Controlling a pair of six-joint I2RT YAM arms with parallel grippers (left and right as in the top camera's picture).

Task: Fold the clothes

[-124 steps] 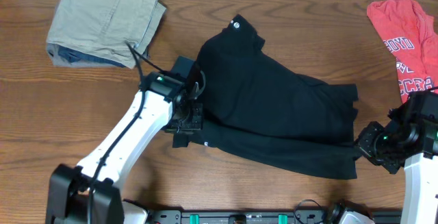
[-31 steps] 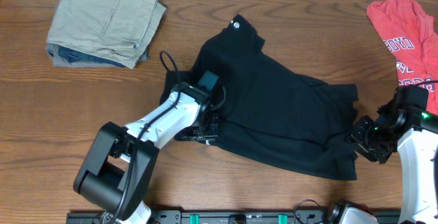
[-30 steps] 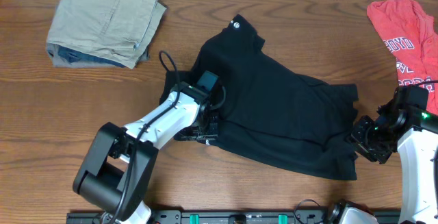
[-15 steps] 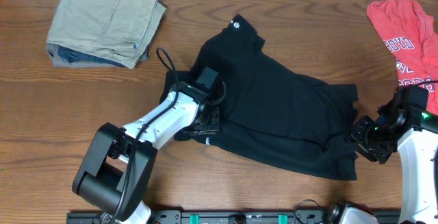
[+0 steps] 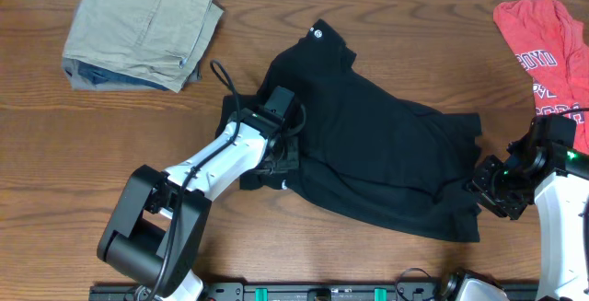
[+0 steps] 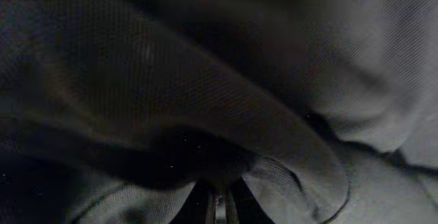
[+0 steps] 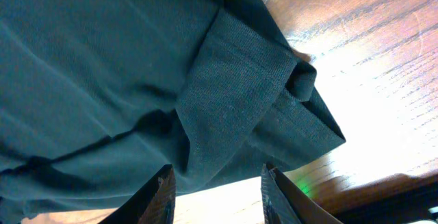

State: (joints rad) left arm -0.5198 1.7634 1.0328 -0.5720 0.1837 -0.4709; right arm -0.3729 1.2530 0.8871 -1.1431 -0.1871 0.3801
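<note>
The clothes, a black collared shirt (image 5: 368, 144), lie crumpled across the middle of the table, collar toward the far side. My left gripper (image 5: 279, 165) is shut on a fold at the shirt's near left edge, by a small white label (image 5: 283, 188). In the left wrist view dark fabric (image 6: 205, 101) fills the frame and bunches into the closed left gripper (image 6: 217, 209). My right gripper (image 5: 488, 191) stands open at the shirt's right edge. In the right wrist view the right gripper (image 7: 219, 196) has bare table between its fingers, and a sleeve hem (image 7: 239, 94) lies just ahead of them.
Folded khaki trousers (image 5: 143, 25) rest at the far left on something blue. A red T-shirt (image 5: 543, 57) with white lettering lies at the far right, close behind the right arm. The wooden table (image 5: 83, 154) lies bare to the left of the shirt.
My left gripper has closed on the shirt's left edge, and the cloth there has bunched and shifted slightly. The right arm has stayed where it was.
</note>
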